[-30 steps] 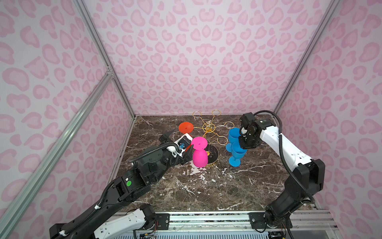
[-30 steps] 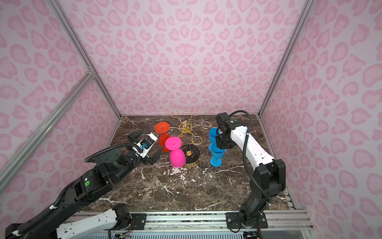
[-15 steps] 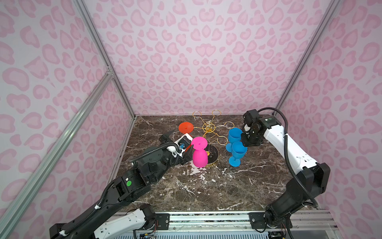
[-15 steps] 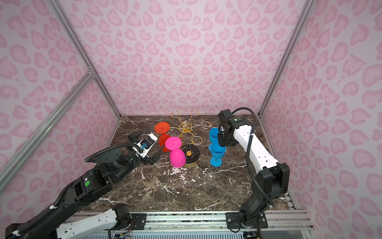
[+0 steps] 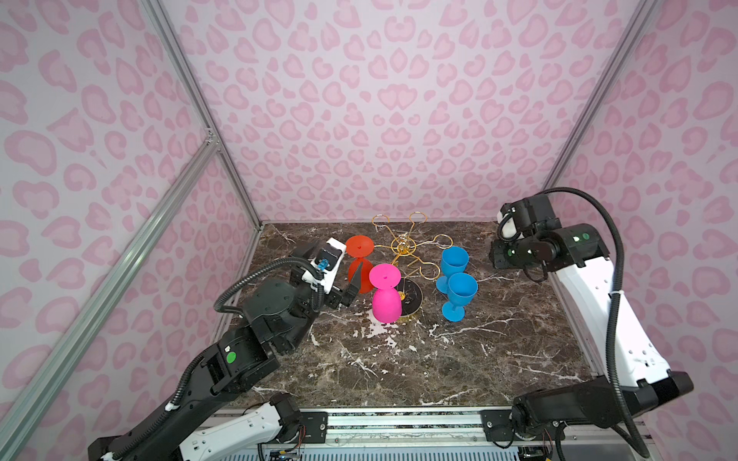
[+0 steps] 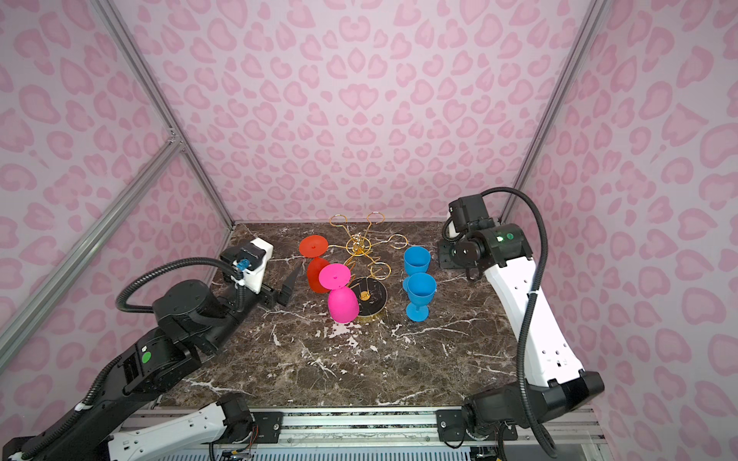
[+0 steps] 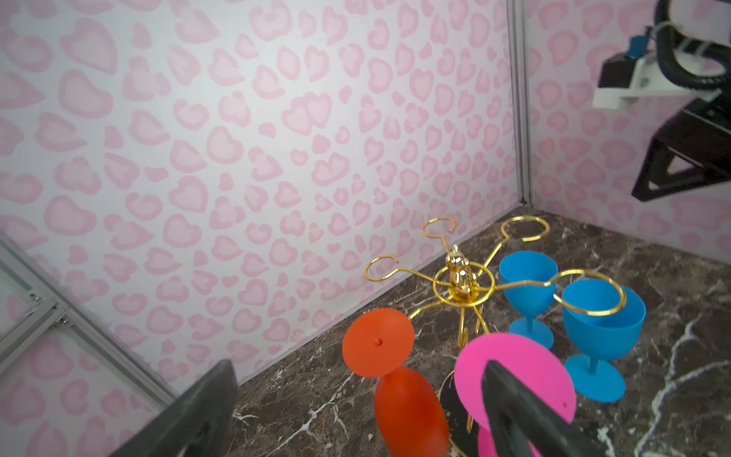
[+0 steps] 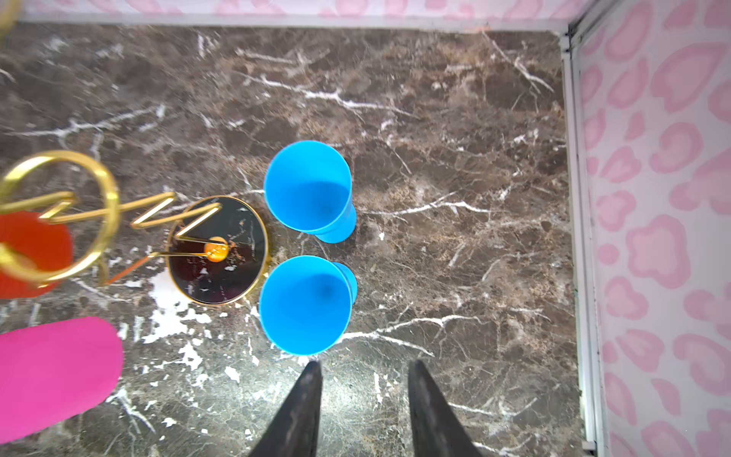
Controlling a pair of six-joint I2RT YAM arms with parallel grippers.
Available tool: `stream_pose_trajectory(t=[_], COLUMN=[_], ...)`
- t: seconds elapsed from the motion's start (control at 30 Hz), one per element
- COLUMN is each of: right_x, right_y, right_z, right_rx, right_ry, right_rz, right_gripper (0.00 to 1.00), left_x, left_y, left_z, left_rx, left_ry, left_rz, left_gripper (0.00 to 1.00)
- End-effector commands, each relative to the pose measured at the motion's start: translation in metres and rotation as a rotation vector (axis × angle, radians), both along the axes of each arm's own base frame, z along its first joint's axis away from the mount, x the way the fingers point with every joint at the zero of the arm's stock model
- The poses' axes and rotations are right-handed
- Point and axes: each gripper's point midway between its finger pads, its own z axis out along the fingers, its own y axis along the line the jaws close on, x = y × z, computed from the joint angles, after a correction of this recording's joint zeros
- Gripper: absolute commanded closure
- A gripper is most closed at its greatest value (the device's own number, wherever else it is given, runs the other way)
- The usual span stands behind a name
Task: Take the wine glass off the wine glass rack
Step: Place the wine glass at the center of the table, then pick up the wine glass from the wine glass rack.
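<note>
Rack [image 5: 405,245]: gold wire, centre of both top views, on the table [image 5: 399,359], with four loops bare. Red glass [image 5: 359,277] and pink glass [image 5: 385,305]: both hung on the rack foot up and bowl down, long axis near vertical, left of the post in the top views, pink lower in frame. Blue glasses [image 5: 461,287]: two, upright on the table just right of the rack base, off the rack. Left pincer [image 7: 358,370]: spread wide and holding nothing, left of centre. The red glass lies straight ahead of it, so this is judged the nearer arm and red its likely pick. Right pincer [image 8: 364,368]: part open and empty, raised at the right of frame, well apart from the hung glasses. Views: the left wrist view sets the red glass between the two fingers [image 7: 197,411], with the pink foot partly behind one of them. A top view puts one finger just beside the red bowl; whether they touch cannot be told. Only the right wrist view shows the right jaws' gap. Next move, as judged: close on the red glass and draw it out of its loop, minding the pink glass alongside.
</note>
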Motion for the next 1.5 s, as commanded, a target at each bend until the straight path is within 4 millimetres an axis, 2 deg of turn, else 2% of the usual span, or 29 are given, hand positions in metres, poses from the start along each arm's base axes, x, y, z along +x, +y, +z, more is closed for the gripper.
stream_pose_trajectory(t=[0.0, 0.13, 0.23, 0.33, 0.4, 0.6, 0.73, 0.77, 0.97, 1.2, 1.47], right_x=[-0.002, -0.010, -0.016, -0.019, -0.020, -0.027, -0.032, -0.032, -0.033, -0.033, -0.033], right_y=[0.013, 0.027, 0.037, 0.045, 0.049, 0.063, 0.067, 0.068, 0.066, 0.061, 0.058], right_z=[0.028, 0.053, 0.059, 0.064, 0.066, 0.065, 0.065, 0.055, 0.050, 0.050, 0.048], right_rx=[0.104, 0.242, 0.313, 0.359, 0.381, 0.447, 0.467, 0.468, 0.490, 0.499, 0.507], right_ry=[-0.111, -0.227, -0.257, -0.282, -0.293, -0.319, -0.332, -0.311, -0.314, -0.320, -0.317], right_rz=[0.055, 0.094, 0.135, 0.170, 0.195, 0.269, 0.303, 0.303, 0.301, 0.281, 0.265], right_gripper=[0.62, 0.63, 0.63, 0.63, 0.63, 0.63, 0.63, 0.62, 0.62, 0.62, 0.62], left_x=[-0.004, -0.017, -0.021, -0.024, -0.023, -0.019, -0.015, -0.014, -0.011, -0.003, 0.004], left_y=[0.011, -0.002, -0.010, -0.020, -0.024, -0.050, -0.055, -0.057, -0.068, -0.080, -0.078], left_z=[0.013, 0.013, 0.003, -0.008, -0.018, -0.067, -0.089, -0.093, -0.116, -0.126, -0.127], left_rx=[-0.230, -0.400, -0.543, -0.646, -0.705, -0.847, -0.883, -0.888, -0.884, -0.866, -0.882], left_ry=[0.085, 0.194, 0.315, 0.416, 0.487, 0.745, 0.833, 0.850, 0.931, 0.968, 0.952], left_rz=[0.021, -0.095, -0.132, -0.165, -0.155, -0.119, -0.057, -0.045, -0.009, 0.003, 0.022], left_gripper=[0.02, 0.02, 0.00, 0.04, 0.06, 0.12, 0.19, 0.20, 0.29, 0.37, 0.48])
